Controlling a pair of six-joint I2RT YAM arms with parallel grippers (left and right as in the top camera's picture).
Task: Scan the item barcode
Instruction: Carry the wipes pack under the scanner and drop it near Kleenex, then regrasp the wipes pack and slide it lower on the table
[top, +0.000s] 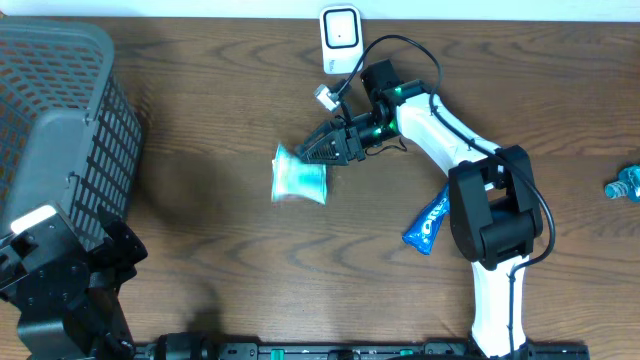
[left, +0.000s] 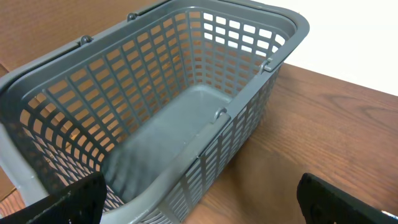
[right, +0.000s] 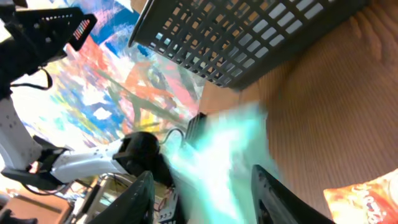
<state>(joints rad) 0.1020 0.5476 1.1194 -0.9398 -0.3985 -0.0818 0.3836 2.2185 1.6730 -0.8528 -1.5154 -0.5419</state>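
Wood table. Packet is mid-frame at the right gripper tips, below the top-centre scanner. It's blurred, so grip unclear. Left gripper gapes, idle. Scan likely pending.

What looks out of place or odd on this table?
Nothing is spilled or damaged. One oddity: the blue pouch lies tucked against the right arm, partly hidden by it, well away from the scanner.

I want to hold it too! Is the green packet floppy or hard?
Probably floppy: the packet looks crumpled and puffy. Likely light, since it seems to be a thin wrapper. It shows blurred in the right wrist view, so it may swing or slip.
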